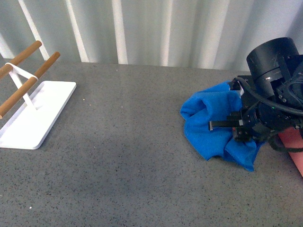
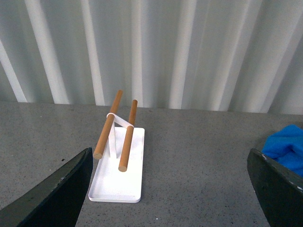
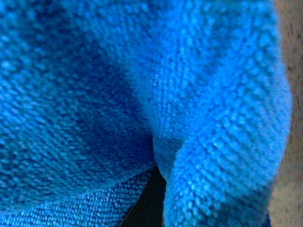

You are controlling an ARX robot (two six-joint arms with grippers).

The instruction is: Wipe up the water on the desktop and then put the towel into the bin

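Note:
The blue towel (image 1: 213,125) lies bunched on the dark speckled desktop (image 1: 128,156) at the right. My right gripper (image 1: 239,128) is shut on the towel, its black body over the towel's right side. The towel fills the right wrist view (image 3: 142,94), and the fingers are hidden in its folds. A corner of the towel also shows in the left wrist view (image 2: 286,146). A sliver of the salmon-pink bin (image 1: 294,146) shows at the right edge, behind the right arm. My left gripper (image 2: 170,189) is open and empty above the desktop; it is not in the front view.
A flat white tray (image 1: 33,118) with two wooden rods (image 1: 28,78) stands at the far left; it also shows in the left wrist view (image 2: 118,175). A white corrugated wall (image 1: 156,28) runs along the desktop's back edge.

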